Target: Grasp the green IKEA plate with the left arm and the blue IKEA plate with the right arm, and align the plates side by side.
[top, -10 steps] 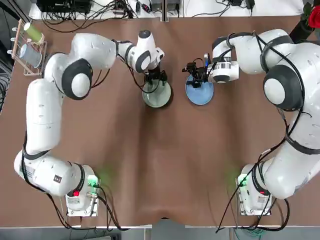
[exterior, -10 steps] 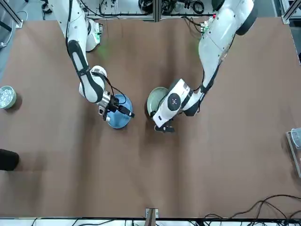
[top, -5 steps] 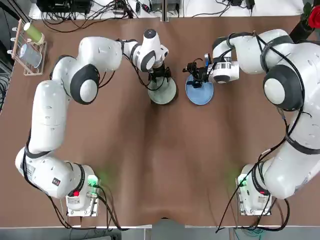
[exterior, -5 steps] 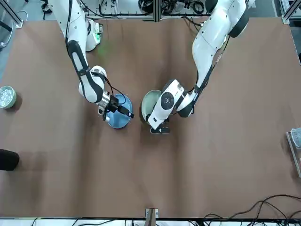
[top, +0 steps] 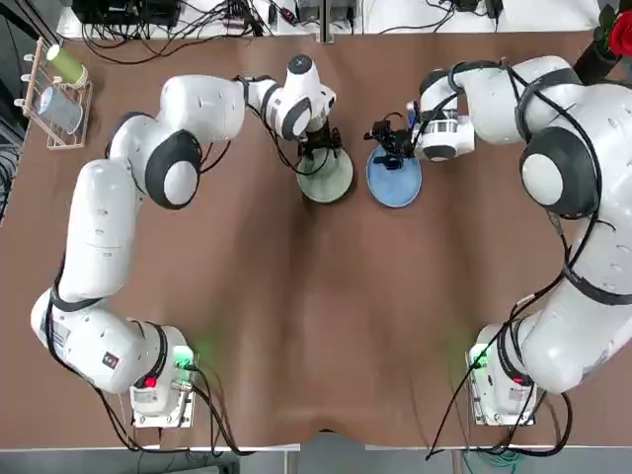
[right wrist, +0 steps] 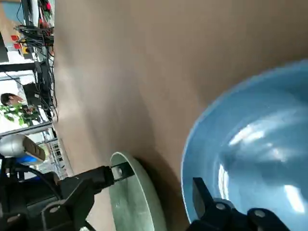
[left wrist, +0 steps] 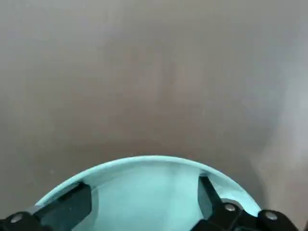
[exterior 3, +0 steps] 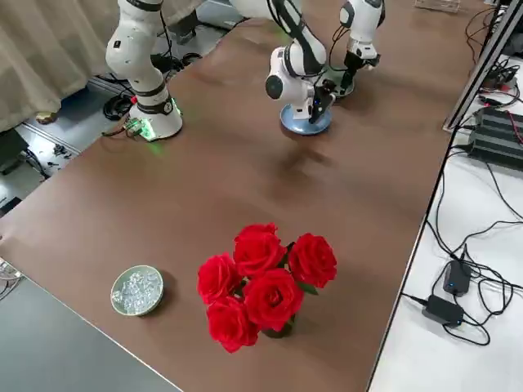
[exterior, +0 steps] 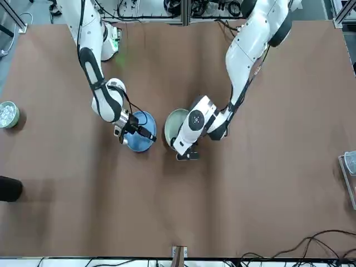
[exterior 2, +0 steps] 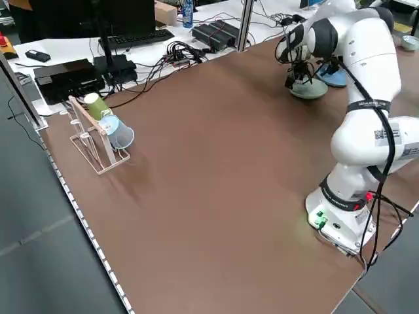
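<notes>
Left gripper [top: 321, 150]: lowered over the far half of the green IKEA plate [top: 331, 184], pointing down. Fingers [left wrist: 71, 208] spread well apart, tips inside the rim, bare plate surface between them; nothing clamped between them. Wrist of the left arm [top: 197, 104] directly above, reaching in from the desk's left side.

Green IKEA plate: flat on the desk [top: 316, 326], near the far edge, just left of the midline between the left and right edges.

Right gripper [top: 390, 146]: low over the far-left part of the blue IKEA plate [top: 397, 186], reaching in sideways from the right arm [top: 513, 94]. Grip state: open, the wrist view showing the rim between the spread fingers but not clamped.

Blue IKEA plate: flat on the desk, level with the green one and just to its right. Narrow strip of bare desk between the two rims; no contact. Same distance from the far edge for both.

Farther out:
- Wooden rack [top: 54, 99] with a green cup and a blue cup, at the far-left corner.
- Bunch of red roses [exterior 3: 261, 282], at the far-right corner.
- Small round dish [exterior 3: 137, 290] of clear pieces, at the right edge, nearer the robot than the roses.
</notes>
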You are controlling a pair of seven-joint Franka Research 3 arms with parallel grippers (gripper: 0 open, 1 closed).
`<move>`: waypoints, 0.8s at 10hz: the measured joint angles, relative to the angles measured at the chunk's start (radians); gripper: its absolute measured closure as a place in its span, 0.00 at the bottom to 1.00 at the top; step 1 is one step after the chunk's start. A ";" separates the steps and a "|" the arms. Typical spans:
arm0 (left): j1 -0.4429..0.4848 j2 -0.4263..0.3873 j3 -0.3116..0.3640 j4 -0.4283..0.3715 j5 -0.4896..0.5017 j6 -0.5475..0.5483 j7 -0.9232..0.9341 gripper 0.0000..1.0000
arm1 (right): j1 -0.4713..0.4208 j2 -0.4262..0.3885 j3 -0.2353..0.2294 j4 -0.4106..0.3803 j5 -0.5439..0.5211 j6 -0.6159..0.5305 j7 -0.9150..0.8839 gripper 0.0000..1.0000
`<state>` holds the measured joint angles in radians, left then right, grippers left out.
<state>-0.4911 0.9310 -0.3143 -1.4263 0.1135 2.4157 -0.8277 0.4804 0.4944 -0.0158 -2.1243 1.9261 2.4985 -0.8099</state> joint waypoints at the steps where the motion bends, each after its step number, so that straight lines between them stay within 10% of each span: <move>1: -0.017 0.004 0.013 0.011 0.000 0.000 -0.015 0.00 | -0.008 -0.003 -0.005 0.030 -0.064 0.039 0.003 0.07; 8: -0.073 0.020 0.029 0.072 0.000 0.004 -0.090 0.00 | -0.027 -0.021 -0.182 0.210 -0.757 0.039 0.014 0.05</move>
<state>-0.5643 0.9512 -0.2853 -1.3542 0.1135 2.4195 -0.9173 0.4530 0.4736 -0.1982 -1.9148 1.1687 2.5376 -0.7955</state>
